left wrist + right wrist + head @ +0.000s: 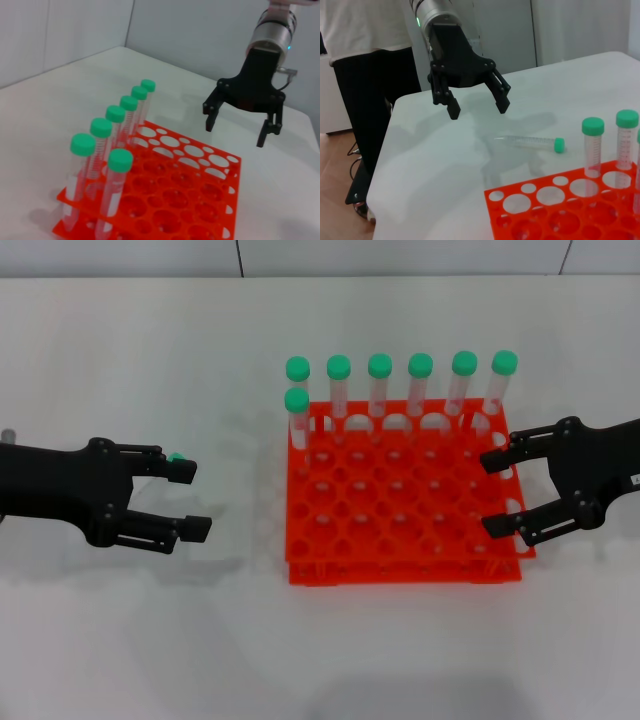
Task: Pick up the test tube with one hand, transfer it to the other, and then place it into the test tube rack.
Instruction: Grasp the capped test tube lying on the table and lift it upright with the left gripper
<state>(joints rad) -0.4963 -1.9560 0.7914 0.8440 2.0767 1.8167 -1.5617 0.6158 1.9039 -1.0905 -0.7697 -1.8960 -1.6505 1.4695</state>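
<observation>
The test tube (pixel 176 457) lies flat on the white table, mostly hidden under my left gripper in the head view; only its green cap shows. In the right wrist view the tube (pixel 530 143) lies on its side, cap toward the orange rack (pixel 532 199). My left gripper (pixel 190 500), unlabelled and with a green light, hovers open and empty above the tube (pixel 478 108). My right gripper (pixel 494 494), with a blue light, is open and empty over the right edge of the rack (pixel 400 570), and shows in the left wrist view (pixel 236 131).
Several green-capped tubes (pixel 380 390) stand upright in the rack's back row and back-left corner; they also show in the left wrist view (pixel 115 130) and right wrist view (pixel 592 145). The rack (pixel 238 172) has many open holes. The table's left edge is near the left arm.
</observation>
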